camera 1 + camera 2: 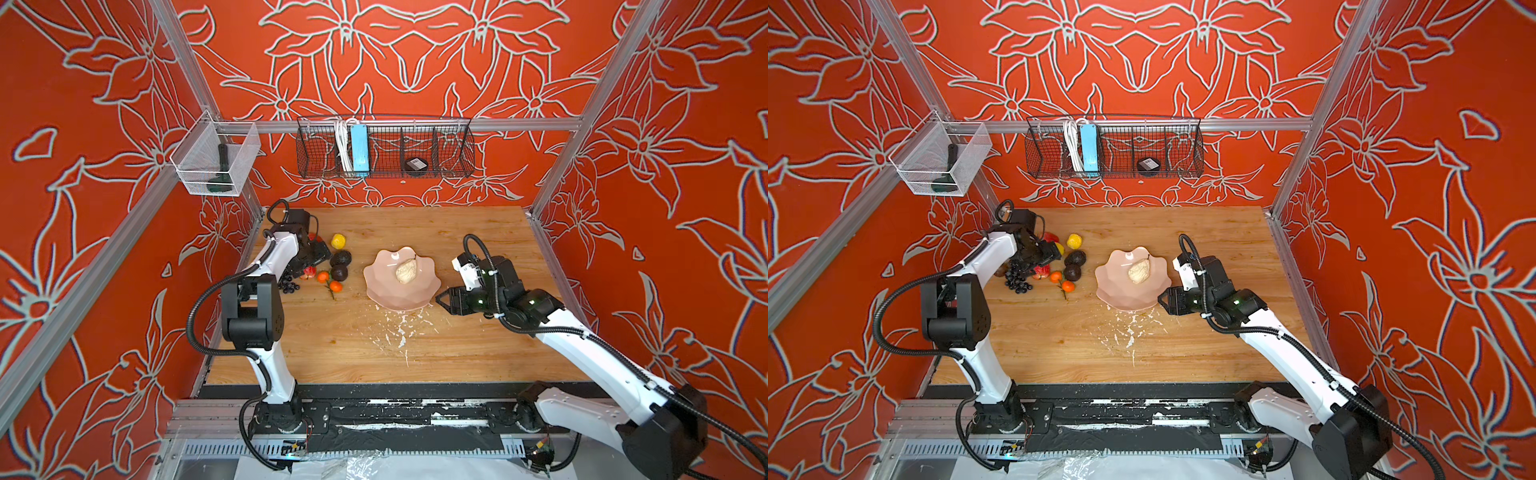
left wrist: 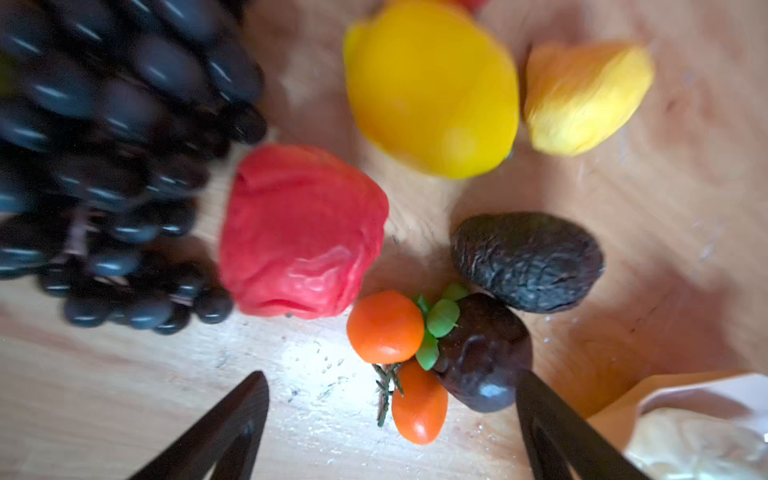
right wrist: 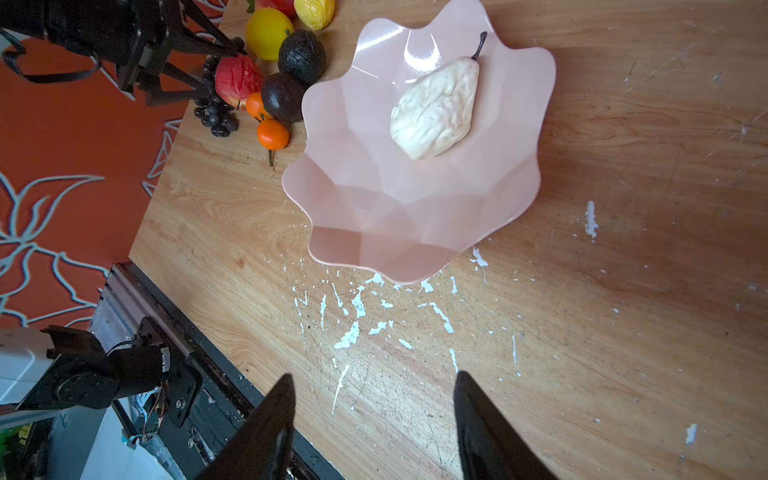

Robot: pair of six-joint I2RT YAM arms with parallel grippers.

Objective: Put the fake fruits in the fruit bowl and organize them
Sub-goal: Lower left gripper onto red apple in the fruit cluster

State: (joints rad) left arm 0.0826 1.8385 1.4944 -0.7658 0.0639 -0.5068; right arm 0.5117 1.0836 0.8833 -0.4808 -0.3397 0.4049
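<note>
Your left gripper [image 2: 390, 376] hangs with its jaws spread wide and nothing between them, tips pointing down over the fake fruits [image 1: 340, 258] near the table's left edge. Your right gripper [image 3: 374, 376] stands partly parted and empty, low beside the near right rim of the shallow pale pink scalloped fruit bowl [image 1: 384, 291].

You have little room on the left: the cluster lies close to the edge of the light wooden table [image 1: 457, 353] and the red patterned wall [image 1: 104, 249], and the bowl sits just beside the two dark fruits. Bare wood opens in front of the bowl, flecked with white paint marks [image 3: 357, 307], and also behind and right of it. One wrinkled cream pear with a dark stem [image 3: 434, 112] lies inside the bowl.

Your left wrist view gives what the top views partly hide under the arm:
- the black grape bunch [image 2: 104, 166]
- the crumpled red apple [image 2: 299, 232] just beside it
- the smooth yellow lemon [image 2: 432, 91]
- a smaller yellow-orange lemon [image 2: 586, 95]
- the rough dark avocado [image 2: 528, 262]
- a smoother dark brown fruit [image 2: 484, 353] next to one fingertip
- two small oranges on a green sprig [image 2: 384, 326]

Your left arm [image 1: 253, 307] folds its elbow high and reaches away; your right arm [image 1: 582, 345] stretches low from the front right corner, pointing left
</note>
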